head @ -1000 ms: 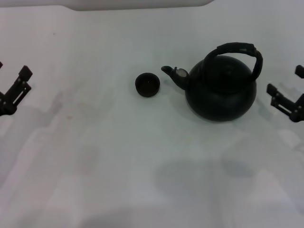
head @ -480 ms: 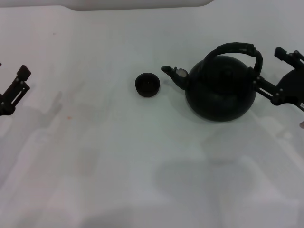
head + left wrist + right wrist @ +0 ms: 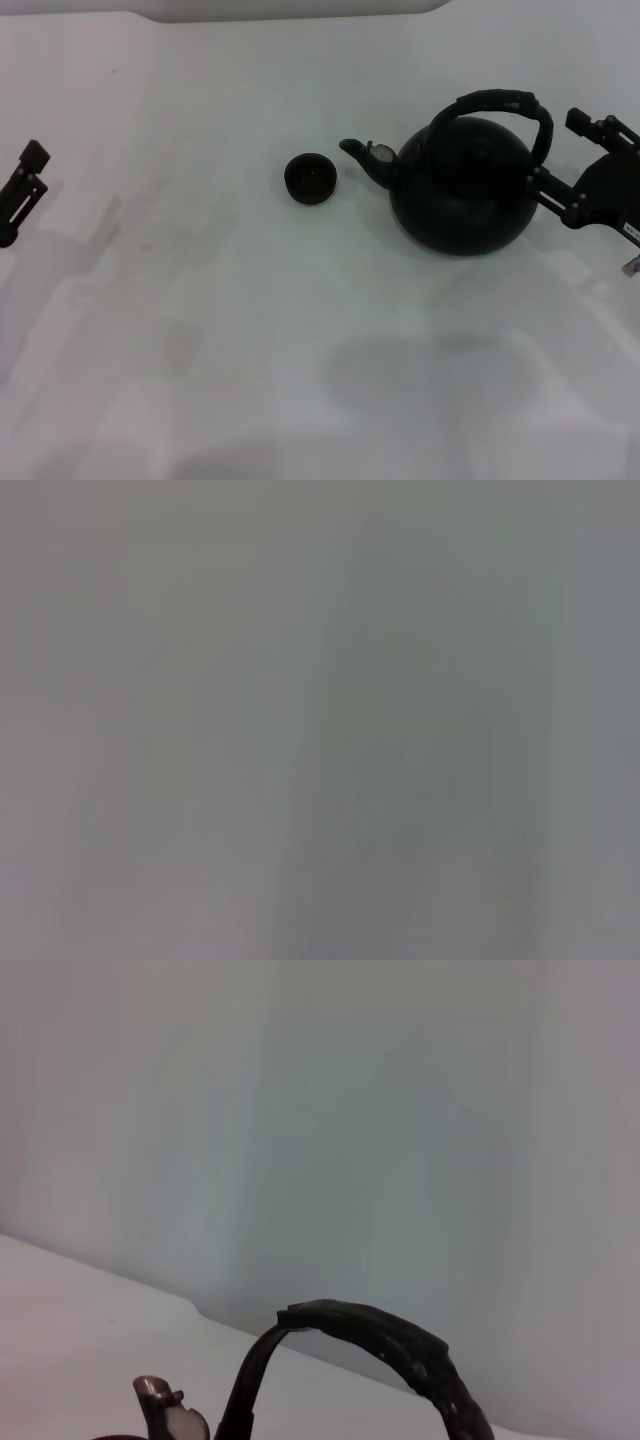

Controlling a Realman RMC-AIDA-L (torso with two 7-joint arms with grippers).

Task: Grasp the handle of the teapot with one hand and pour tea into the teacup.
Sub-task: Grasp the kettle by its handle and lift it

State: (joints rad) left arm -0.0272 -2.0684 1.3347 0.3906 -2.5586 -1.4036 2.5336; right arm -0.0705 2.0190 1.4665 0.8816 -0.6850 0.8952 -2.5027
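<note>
The matte-black teapot [image 3: 462, 195] stands on the white table [image 3: 250, 320] at the right, spout [image 3: 362, 155] pointing left. Its thick arched handle [image 3: 500, 100] spans the top; the handle [image 3: 385, 1338] and the spout tip [image 3: 165, 1418] also show in the right wrist view. The tiny black teacup [image 3: 310, 178] sits just left of the spout, a small gap apart. My right gripper [image 3: 555, 150] is open, close against the teapot's right side by the handle's right end, holding nothing. My left gripper [image 3: 22, 190] is far off at the table's left edge, partly out of frame.
A pale raised edge [image 3: 300, 10] runs along the back of the table. A plain wall [image 3: 350, 1140] shows behind the teapot in the right wrist view. The left wrist view shows only a blurred grey surface.
My right gripper has moved left and up from the table's right edge to the teapot's right side. My left gripper has drawn back slightly to the left. Teapot and cup have not moved.
</note>
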